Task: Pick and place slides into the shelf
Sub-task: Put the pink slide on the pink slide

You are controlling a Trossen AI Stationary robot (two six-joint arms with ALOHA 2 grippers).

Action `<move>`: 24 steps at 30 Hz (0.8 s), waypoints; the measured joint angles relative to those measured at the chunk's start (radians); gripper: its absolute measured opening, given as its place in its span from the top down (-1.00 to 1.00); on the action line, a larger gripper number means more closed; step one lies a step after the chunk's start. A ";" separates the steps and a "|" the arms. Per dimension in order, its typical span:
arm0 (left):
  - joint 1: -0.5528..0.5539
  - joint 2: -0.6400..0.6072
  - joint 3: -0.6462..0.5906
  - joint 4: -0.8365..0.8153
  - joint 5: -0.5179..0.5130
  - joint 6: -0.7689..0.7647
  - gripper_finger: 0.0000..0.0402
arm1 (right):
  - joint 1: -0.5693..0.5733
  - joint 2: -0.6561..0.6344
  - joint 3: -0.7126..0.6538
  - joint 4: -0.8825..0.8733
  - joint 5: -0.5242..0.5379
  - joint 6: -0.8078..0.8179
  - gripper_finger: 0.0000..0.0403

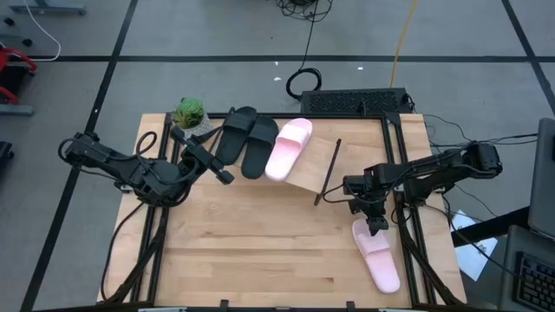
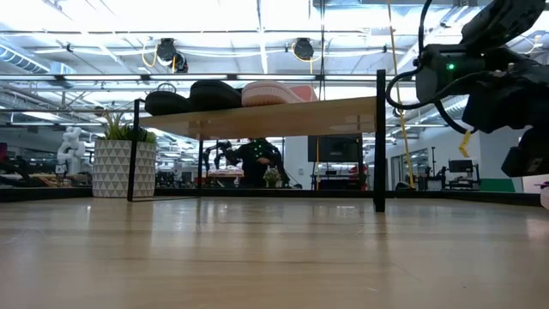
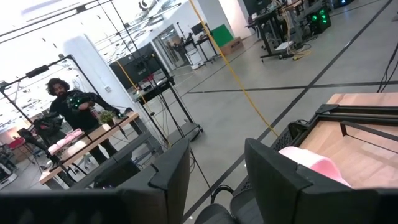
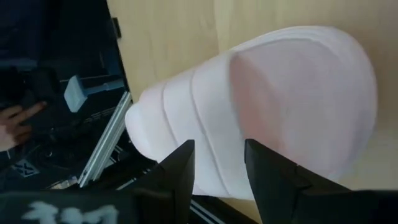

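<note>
The shelf stands at the table's far side, its plank top on thin black legs. Two black slides and one pink slide lie side by side on the plank, soles down. The second pink slide lies sole down on the tabletop near the right edge. My right gripper hovers part open just over that slide's far end; in its wrist view the slide fills the space beyond the fingers. My left gripper is part open, held high above the table.
A potted plant in a patterned pot stands left of the shelf. A keyboard lies beyond the table's right edge. Bare tabletop spreads between the arms. A person stands in the room behind.
</note>
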 joint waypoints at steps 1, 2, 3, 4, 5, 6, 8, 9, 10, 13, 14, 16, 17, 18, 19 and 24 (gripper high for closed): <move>0.000 0.000 0.000 0.000 0.000 0.000 0.21 | -0.001 0.000 0.000 0.000 0.015 -0.001 0.35; 0.000 0.000 0.000 0.000 0.000 0.000 0.21 | -0.001 0.000 0.000 -0.001 0.038 0.001 0.35; 0.000 0.000 0.000 0.000 0.000 0.000 0.21 | -0.001 0.000 0.000 -0.001 0.058 0.003 0.35; 0.000 0.000 0.000 0.000 0.000 0.000 0.21 | -0.002 0.000 0.000 0.001 0.072 0.002 0.35; 0.000 0.000 0.000 0.000 0.000 0.000 0.21 | -0.002 0.000 0.000 0.002 0.075 0.002 0.35; 0.000 0.000 0.000 0.000 0.000 0.000 0.21 | -0.002 0.000 0.000 0.003 0.074 0.002 0.35; 0.000 0.000 0.000 0.000 0.000 0.000 0.21 | -0.001 0.000 0.000 0.003 0.071 0.004 0.35; 0.000 0.000 0.000 0.000 0.000 0.000 0.21 | 0.001 0.000 0.000 0.003 0.067 0.004 0.35; 0.000 0.000 0.000 0.000 0.000 0.000 0.21 | 0.006 0.000 0.000 0.004 0.055 0.004 0.35; 0.000 0.000 0.000 0.000 0.000 0.000 0.21 | 0.026 0.000 0.001 0.007 0.001 0.003 0.35; 0.000 0.000 0.000 0.000 0.000 -0.004 0.21 | 0.035 0.000 0.001 0.007 -0.006 0.004 0.35; 0.000 0.000 0.000 0.000 0.000 -0.014 0.21 | 0.055 0.000 0.001 0.004 -0.003 0.005 0.35; 0.000 0.000 0.000 0.000 0.000 -0.015 0.21 | 0.064 0.000 0.001 0.005 -0.004 0.005 0.35; 0.000 0.000 0.000 0.000 0.000 -0.015 0.21 | 0.074 0.000 0.001 0.008 -0.004 0.005 0.35; 0.000 0.000 0.000 0.000 0.000 -0.015 0.21 | 0.082 0.000 0.001 0.011 -0.004 0.005 0.35; 0.000 0.000 0.000 -0.001 0.000 -0.011 0.21 | 0.112 0.000 0.001 0.011 0.008 0.019 0.35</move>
